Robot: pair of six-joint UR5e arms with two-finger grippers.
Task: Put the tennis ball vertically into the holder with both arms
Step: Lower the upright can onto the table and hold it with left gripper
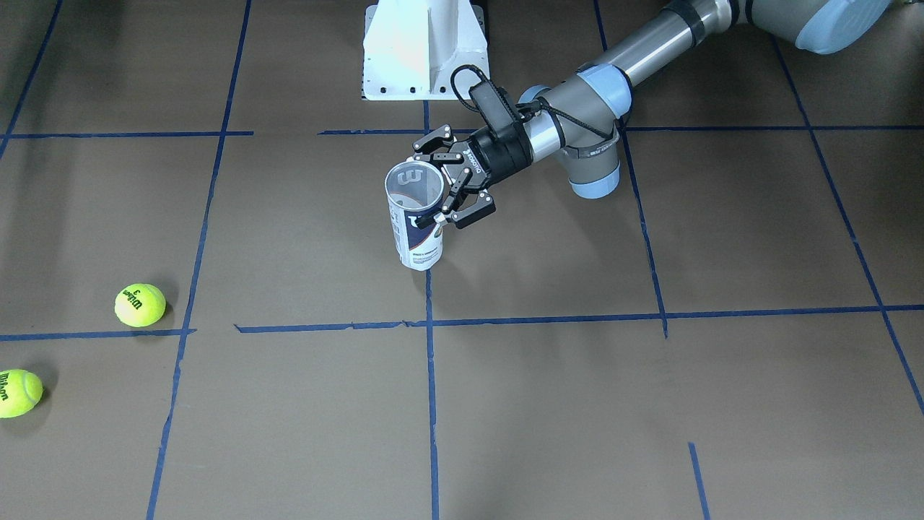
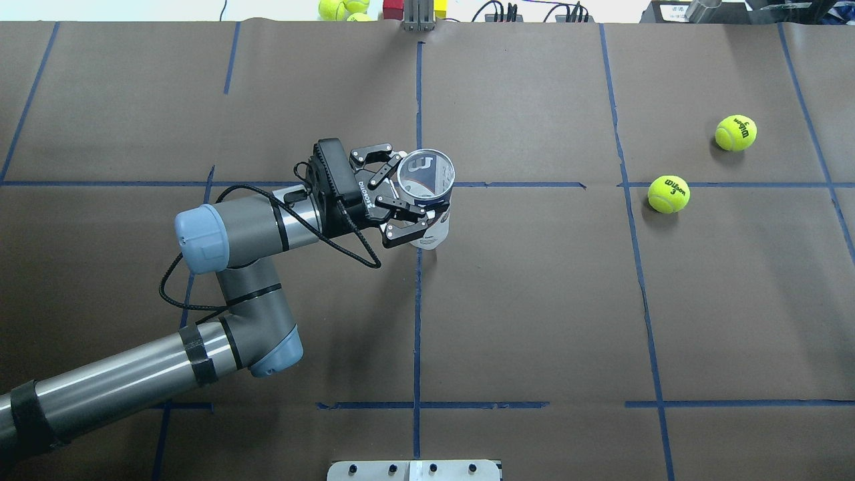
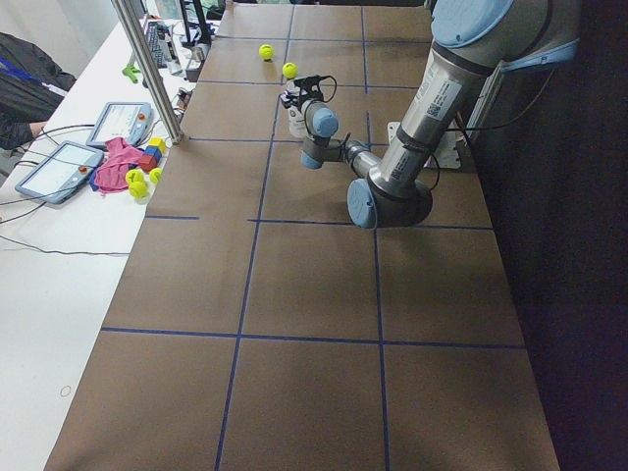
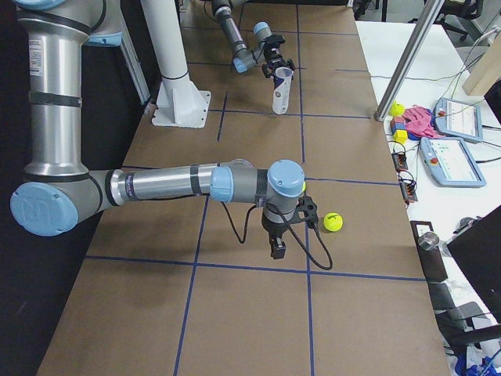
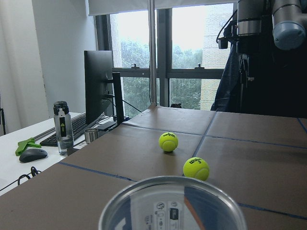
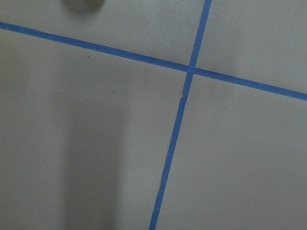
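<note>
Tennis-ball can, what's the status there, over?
Left gripper astride the tennis-ball can near its rim, grip unclear. Can upright, empty. Right gripper far off, open. Two tennis balls on the table, apart from the can.

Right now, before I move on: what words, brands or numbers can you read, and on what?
"Wilson 3": near ball.
"Wilson 3", rotated: far ball.
"W" logo: can.
"ROBOTIQ": body of the left pincer.
The can's small label print is too small to read.
The tablet screens on the side table are too small to read.
</note>
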